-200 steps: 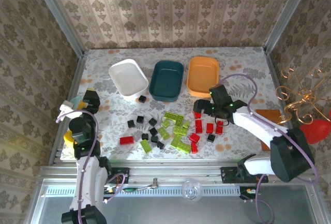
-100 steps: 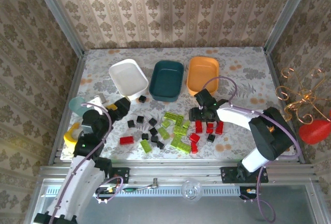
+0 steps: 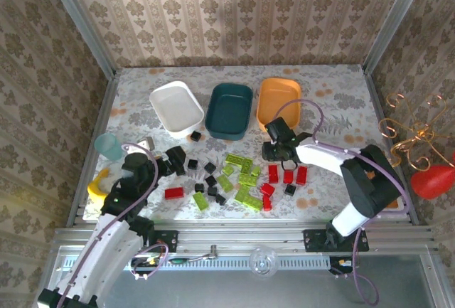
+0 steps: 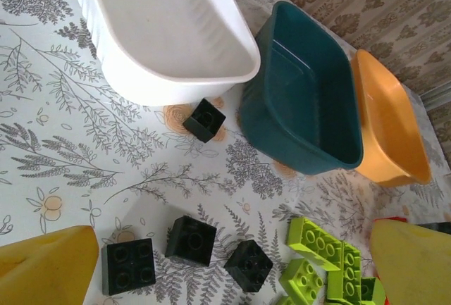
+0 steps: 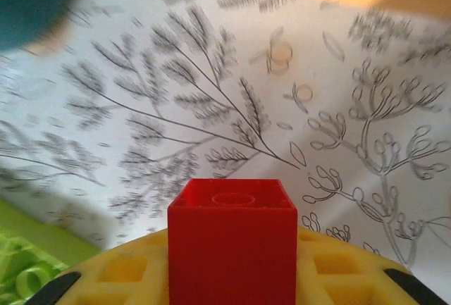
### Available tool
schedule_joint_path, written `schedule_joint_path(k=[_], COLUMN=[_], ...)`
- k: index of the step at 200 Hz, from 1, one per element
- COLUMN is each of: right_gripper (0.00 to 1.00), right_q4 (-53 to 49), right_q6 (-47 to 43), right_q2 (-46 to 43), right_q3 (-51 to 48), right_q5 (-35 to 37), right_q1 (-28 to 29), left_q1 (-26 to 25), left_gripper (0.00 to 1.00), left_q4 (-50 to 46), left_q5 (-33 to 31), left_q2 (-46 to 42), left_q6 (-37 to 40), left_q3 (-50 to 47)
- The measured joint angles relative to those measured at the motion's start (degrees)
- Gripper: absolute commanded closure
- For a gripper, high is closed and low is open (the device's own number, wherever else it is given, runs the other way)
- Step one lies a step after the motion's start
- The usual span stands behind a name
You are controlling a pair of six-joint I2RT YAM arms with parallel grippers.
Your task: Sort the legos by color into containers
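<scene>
Nearest, at left: left gripper (image 3: 175, 159), jaws spread wide, holding nothing. Swung in over the last second from the left edge of the table (image 3: 334, 102), beside the pale cup (image 3: 108, 145), to just short of the black bricks (image 4: 192, 240). Three of these framed between the yellow fingers (image 4: 42, 266) in the wrist view. Looks like a lineup for a first black pick, not yet a grasp.

Mid-table: green bricks (image 3: 242, 176) in a loose heap, untouched. Red bricks (image 3: 288, 176) to their right, one fewer at the cluster's far-left corner than a second ago.

At that corner: right gripper (image 3: 274, 150), come in from the right and closed down from wide onto a red brick (image 5: 231, 238). Brick square and upright between the pads, table pattern blurred behind it. Cannot tell how high, or whether lifted clear at all yet.

Farthest: white tray (image 3: 175, 107), teal tray (image 3: 229, 111), orange tray (image 3: 279, 103), side by side, all seemingly empty. One stray black brick (image 4: 205, 120) just in front of the white and teal ones.

Sorting barely begun, then. First red in hand, orange tray just beyond the gripper. Likely next: a short carry and a release.
</scene>
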Motion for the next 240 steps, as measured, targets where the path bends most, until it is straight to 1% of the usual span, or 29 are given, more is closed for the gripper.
schedule_joint_path(k=[25,51,77,106,119,123,130,148,152,162,187,203,219,240], right_gripper=[0.73,0.73,0.73,0.72,0.68,0.65,0.58,0.34,0.31,0.26,0.21,0.2,0.19,0.18], right_q4=[-0.1,0.3,0.5,-0.7,-1.7,-2.1,-2.6,-4.3,-4.7,-5.2,-5.4,-5.6,-5.4,-4.0], right_q6=[-0.8,-0.8,-0.5,-0.5,-0.5,-0.5,-0.5,-0.1,-0.4,-0.5,-0.5,-0.6,-0.5,-0.2], right_q2=[-5.4,-5.0,0.7,11.2,14.8,15.5,16.5,18.1,18.2,18.1,16.5,13.8,9.3,2.3], right_q3=[2.8,9.2,16.0,23.9,26.1,26.4,26.8,27.8,28.0,28.5,28.9,28.4,26.2,20.8], right_q5=[0.1,0.0,-0.5,-0.8,-0.7,-0.7,-0.7,-0.7,-0.8,-0.8,-0.9,-0.8,-0.5,-0.3], right_q1=[-1.4,-5.9,-10.9,-14.5,-15.0,-15.1,-15.1,-15.1,-15.1,-15.1,-14.7,-14.0,-12.4,-10.2], left_q1=[0.0,0.0,0.0,0.0,0.0,0.0,0.0,0.0,0.0,0.0,-0.3,-1.9,-6.1,-13.6], left_gripper=[0.01,0.05,0.05,0.07,0.08,0.09,0.1,0.13,0.13,0.14,0.15,0.15,0.14,0.14], left_q4=[-0.1,-0.3,-2.5,-5.6,-6.8,-7.1,-7.7,-9.4,-9.7,-10.2,-11.3,-12.8,-15.1,-19.0], left_q5=[-1.0,-1.4,-2.1,-2.8,-3.3,-3.5,-3.8,-4.5,-4.7,-5.0,-5.9,-7.3,-10.1,-14.7], left_q2=[-0.8,-1.0,-0.4,1.3,1.6,1.7,1.8,2.7,3.1,4.3,8.0,10.3,12.3,14.1], left_q6=[0.0,0.0,0.0,0.1,0.2,0.3,0.5,0.9,1.1,1.4,1.7,1.7,1.7,0.5], left_q3=[0.0,0.0,0.4,2.4,3.3,3.5,4.0,5.2,5.6,6.5,8.5,9.2,9.9,10.6])
